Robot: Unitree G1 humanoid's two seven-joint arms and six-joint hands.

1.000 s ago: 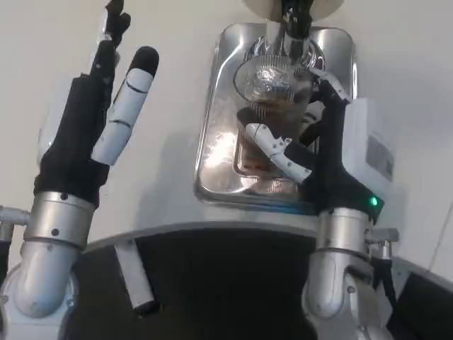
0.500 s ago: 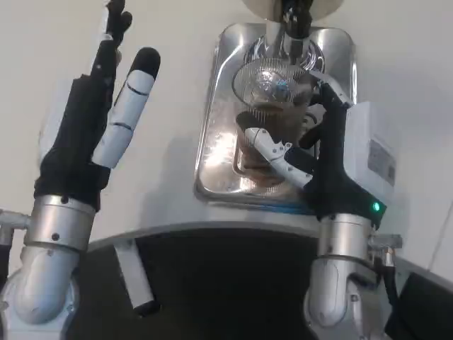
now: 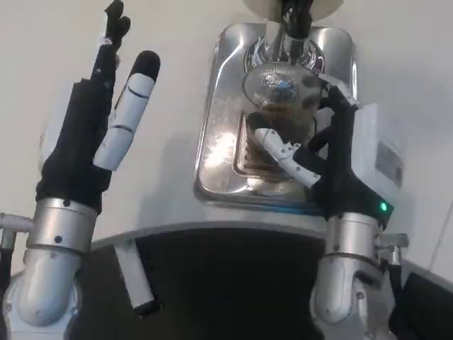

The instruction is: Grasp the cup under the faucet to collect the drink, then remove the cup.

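Two hands over the white table, one of them wrapped round the cup beneath the faucet
Head view: the right hand grips the clear cup, which holds brown drink, from its 4 o'clock side, thumb across the front wall; the cup is held tilted over the steel drip tray at 12 o'clock, directly under the spout. At 9 o'clock, well apart from the tray, the left hand hovers with fingers spread, holding nothing
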